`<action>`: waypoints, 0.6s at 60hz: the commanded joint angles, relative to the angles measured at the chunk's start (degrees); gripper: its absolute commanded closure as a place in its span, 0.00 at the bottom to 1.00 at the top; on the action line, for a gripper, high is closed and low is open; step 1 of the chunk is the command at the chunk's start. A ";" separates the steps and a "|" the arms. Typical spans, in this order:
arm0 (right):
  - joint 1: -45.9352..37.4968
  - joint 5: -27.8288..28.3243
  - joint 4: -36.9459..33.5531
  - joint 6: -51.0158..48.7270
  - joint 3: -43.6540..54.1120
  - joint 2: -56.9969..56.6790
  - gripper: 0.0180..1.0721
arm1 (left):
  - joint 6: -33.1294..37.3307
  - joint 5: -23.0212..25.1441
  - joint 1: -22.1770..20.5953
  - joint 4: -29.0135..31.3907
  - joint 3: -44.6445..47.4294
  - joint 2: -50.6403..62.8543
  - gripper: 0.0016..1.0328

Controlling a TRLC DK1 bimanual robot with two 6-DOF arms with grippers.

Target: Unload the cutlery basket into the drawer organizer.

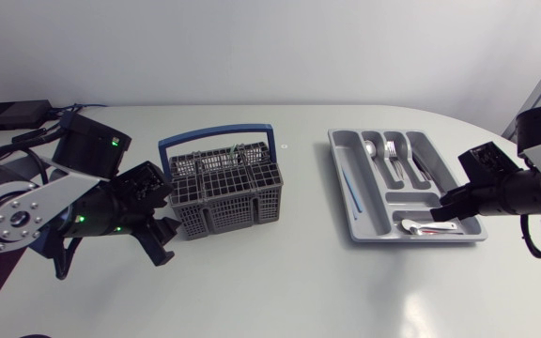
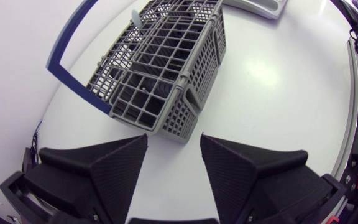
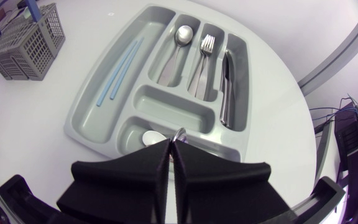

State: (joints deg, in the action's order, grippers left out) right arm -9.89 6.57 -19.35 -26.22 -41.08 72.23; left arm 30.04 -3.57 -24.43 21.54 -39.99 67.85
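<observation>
Right gripper (image 3: 173, 148) empty, at organizer (image 3: 166, 106)

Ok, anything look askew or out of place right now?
Nothing stands out. The basket stands upright, the tray lies flat, and the spoon, fork and knives lie straight in their own slots. The right gripper is empty over the tray's end slot.

Grey basket (image 1: 242, 212) upright, grey organizer (image 1: 409, 200) apart
</observation>
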 commanded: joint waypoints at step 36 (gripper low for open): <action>5.67 -5.95 10.39 1.52 2.67 14.52 0.68 | 0.10 -0.38 -0.54 0.87 1.58 -0.97 0.42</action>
State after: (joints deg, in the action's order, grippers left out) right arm -5.98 1.21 -9.17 -26.52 -39.62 86.04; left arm 30.06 -3.57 -24.62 21.98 -39.77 67.85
